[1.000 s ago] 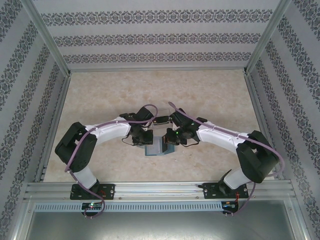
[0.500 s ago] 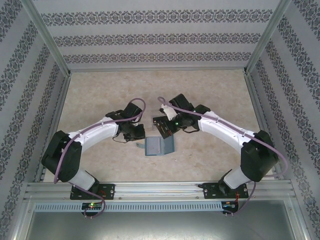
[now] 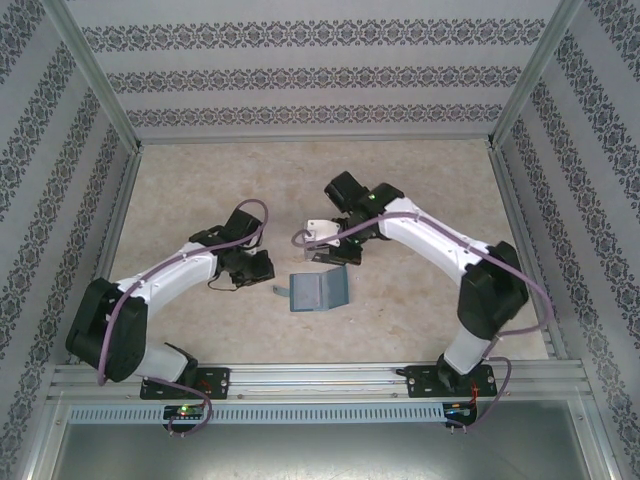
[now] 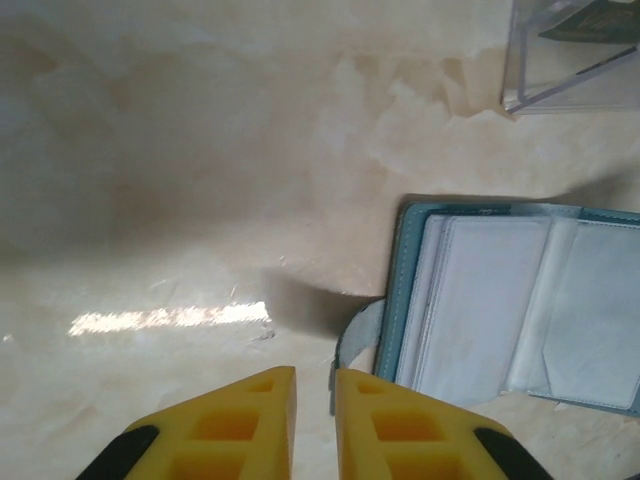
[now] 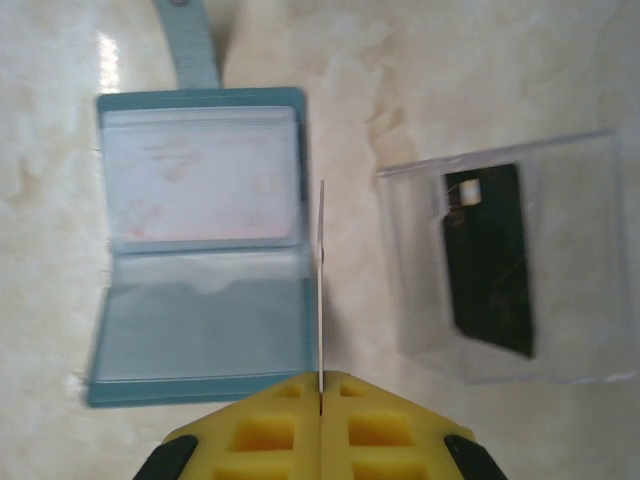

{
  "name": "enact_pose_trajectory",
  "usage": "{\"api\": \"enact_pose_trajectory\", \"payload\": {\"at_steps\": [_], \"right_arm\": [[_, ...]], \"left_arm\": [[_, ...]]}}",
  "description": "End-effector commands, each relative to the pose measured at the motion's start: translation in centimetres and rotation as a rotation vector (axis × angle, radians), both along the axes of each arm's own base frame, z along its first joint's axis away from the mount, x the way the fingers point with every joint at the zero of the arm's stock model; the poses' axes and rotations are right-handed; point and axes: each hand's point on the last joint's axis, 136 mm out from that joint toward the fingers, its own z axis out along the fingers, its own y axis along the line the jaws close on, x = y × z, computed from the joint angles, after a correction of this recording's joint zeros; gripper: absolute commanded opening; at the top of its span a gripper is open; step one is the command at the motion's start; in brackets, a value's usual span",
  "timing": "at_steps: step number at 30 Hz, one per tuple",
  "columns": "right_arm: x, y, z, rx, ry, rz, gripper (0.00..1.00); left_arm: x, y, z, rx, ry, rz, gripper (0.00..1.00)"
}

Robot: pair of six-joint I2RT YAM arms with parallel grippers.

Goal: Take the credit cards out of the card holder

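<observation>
Left gripper [image 4: 313,375] hangs low over the worktop [image 3: 200,180], its yellow fingers a little apart with nothing between them. Just to its right, the teal card holder [image 4: 520,300] lies open and flat near the middle of the worktop, its tab [image 4: 355,335] pointing at that gripper. Further right, the right gripper [image 5: 322,380] pinches a thin credit card [image 5: 321,280] on its edge, up between the holder and a clear box [image 5: 510,270] with a dark card [image 5: 490,260] inside.
</observation>
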Motion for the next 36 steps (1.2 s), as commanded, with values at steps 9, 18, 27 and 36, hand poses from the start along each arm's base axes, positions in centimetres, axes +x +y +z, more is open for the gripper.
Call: {"api": "enact_pose_trajectory", "payload": {"at_steps": [9,18,27,36], "right_arm": [[3.2,-0.8,-1.2,-0.124,0.010,0.169,0.00],[5.0,0.4,-1.7,-0.131,0.037,0.197,0.00],[6.2,0.6,-3.3,-0.166,0.063,0.194,0.00],[5.7,0.0,-4.7,-0.200,0.128,0.171,0.00]], "left_arm": [[-0.5,1.1,0.4,-0.007,-0.028,0.043,0.21],[-0.3,1.8,0.4,0.003,-0.034,0.067,0.21],[-0.2,2.5,0.2,0.010,-0.028,0.078,0.21],[-0.1,2.8,-0.2,0.003,-0.018,0.087,0.21]]}}
